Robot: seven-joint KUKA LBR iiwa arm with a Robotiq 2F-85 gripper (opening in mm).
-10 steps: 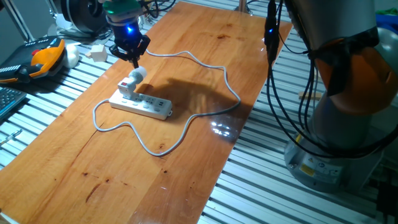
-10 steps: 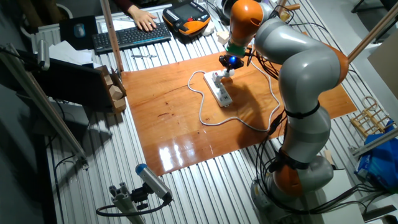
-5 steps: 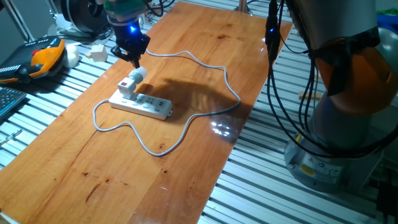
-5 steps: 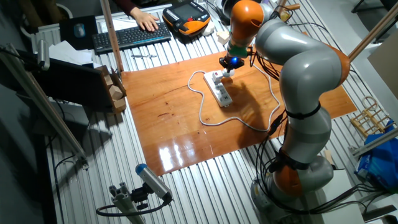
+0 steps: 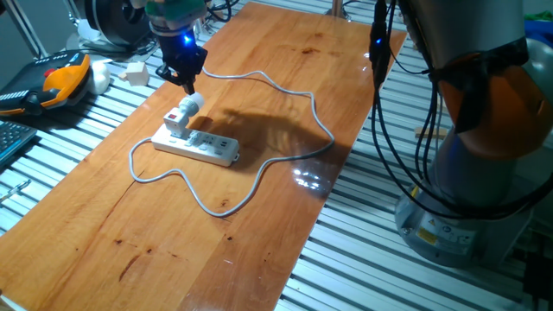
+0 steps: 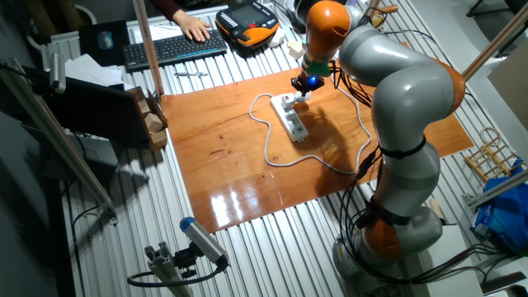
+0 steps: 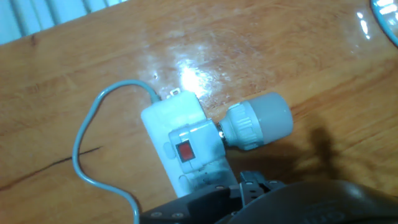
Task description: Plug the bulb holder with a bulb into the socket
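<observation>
Holder (image 5: 177,121) sits plugged into the end of the socket (image 5: 197,146), just below the gripper (image 5: 184,79) and a little toward the near side of the table (image 5: 285,104). It stands upright on the strip, and its bulb (image 5: 192,104) points up and toward the gripper. The gripper hangs just above the bulb and is apart from it; it holds nothing. Its fingers are closed, though they look only like a dark shape under the blue light.

From the hand view, the holder (image 7: 193,146) shows a small red mark on its face, and the bulb (image 7: 258,121) sticks out to the right of it, over the wood. The socket (image 7: 177,134) lies under the holder, and its grey cable (image 7: 84,155) curves away to the left.

In the other fixed view, the gripper (image 6: 302,86) is above the far end of the socket (image 6: 293,120), and the cable (image 6: 268,132) loops over the table beyond it.
</observation>
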